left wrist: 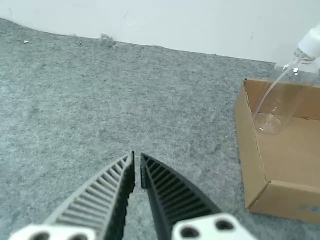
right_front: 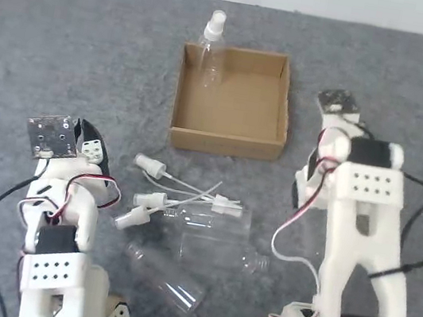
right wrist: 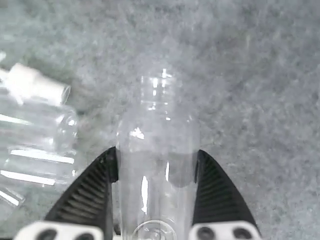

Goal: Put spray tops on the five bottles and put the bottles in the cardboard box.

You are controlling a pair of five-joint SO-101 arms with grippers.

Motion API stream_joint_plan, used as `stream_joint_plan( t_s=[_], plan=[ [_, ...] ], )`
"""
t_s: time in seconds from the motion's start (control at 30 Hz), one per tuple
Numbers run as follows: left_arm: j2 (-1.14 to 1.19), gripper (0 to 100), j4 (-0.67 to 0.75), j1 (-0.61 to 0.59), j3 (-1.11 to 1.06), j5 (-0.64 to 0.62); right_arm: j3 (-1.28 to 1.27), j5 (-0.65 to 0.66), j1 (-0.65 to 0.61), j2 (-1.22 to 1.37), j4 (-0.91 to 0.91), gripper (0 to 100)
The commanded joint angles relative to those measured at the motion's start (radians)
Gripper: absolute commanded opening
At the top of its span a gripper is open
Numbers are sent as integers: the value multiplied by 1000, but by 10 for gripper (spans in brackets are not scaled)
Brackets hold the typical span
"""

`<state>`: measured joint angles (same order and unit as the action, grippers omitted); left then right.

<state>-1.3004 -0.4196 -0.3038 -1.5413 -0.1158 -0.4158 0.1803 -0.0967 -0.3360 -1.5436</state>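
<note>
Capping is the step in hand: right gripper (right wrist: 156,156) clamps uncapped bottle (right wrist: 156,120) by its body, left gripper (left wrist: 137,162) is closed and empty (must open first), next move likely calls for fetching a loose spray top (right_front: 150,166) off the carpet (right_front: 53,37); farther off, one capped bottle (right_front: 210,54) stands in cardboard box (right_front: 226,141).

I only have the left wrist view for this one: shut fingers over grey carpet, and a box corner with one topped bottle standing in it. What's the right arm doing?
Observer: The right gripper is clamped on a clear bottle. Its neck is open, with nothing fitted on it.
Reviewer: And what's outside the box?
Observer: In the high view, three more bottles lie on the carpet in front of it, with loose spray tops beside them.
</note>
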Motion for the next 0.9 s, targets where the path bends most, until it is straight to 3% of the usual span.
stream_joint_plan(
  t_s=[0.0, 0.23, 0.63, 0.87],
  plan=[
    [-21, 16, 34, 0, 4, 12, -107, -3, -16, -130, 93, 24],
    [-21, 16, 15, -2, 10, 12, -361, -11, -13, -358, 303, 24],
    [-21, 16, -261, 2, 168, 60, -532, -12, -8, -487, 453, 23],
    [-20, 69, -397, 6, 285, 64, -531, -92, 116, -487, 495, 23]
  ],
)
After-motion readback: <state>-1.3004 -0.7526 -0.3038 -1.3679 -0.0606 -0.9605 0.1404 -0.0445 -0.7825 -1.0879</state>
